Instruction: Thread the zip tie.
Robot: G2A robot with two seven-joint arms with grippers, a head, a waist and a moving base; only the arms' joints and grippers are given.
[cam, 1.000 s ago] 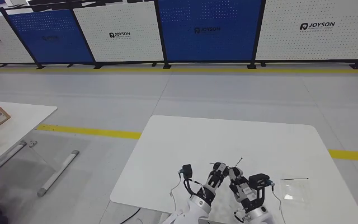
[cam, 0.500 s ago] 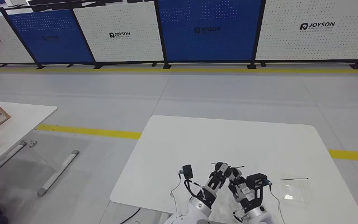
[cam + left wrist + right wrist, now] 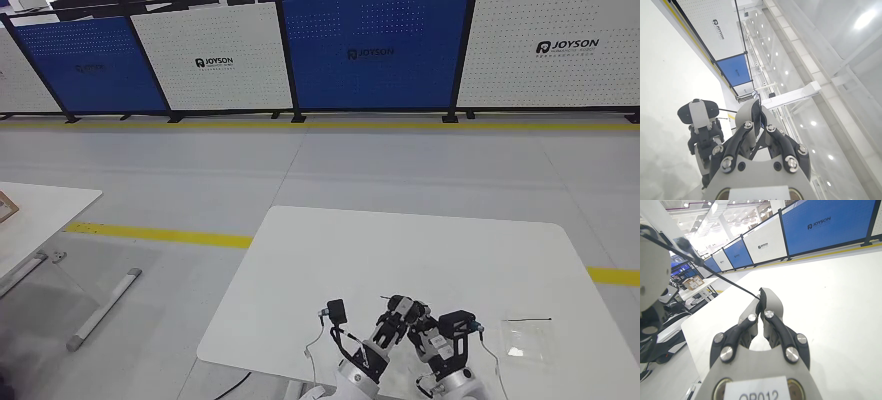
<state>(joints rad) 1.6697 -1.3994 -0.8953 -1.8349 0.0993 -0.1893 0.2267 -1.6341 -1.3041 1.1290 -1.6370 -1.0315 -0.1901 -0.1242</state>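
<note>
The zip tie (image 3: pixel 719 274) is held above the counter's (image 3: pixel 400 250) 6 o'clock edge so its ends can be brought together: the right jaws are clamped on one end, the left jaws are pressed together, seemingly on the other. At 3 o'clock a flat clear bag (image 3: pixel 522 345) is seen, contents indiscernible.

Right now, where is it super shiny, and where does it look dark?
Left wrist view: ceiling lights glare hard, and the table is washed almost blank white. Right wrist view: the hall past the fence glows white, and the zip tie stands dark against the bright table. Top view: the light is even, with no strong glare on the table.
</note>
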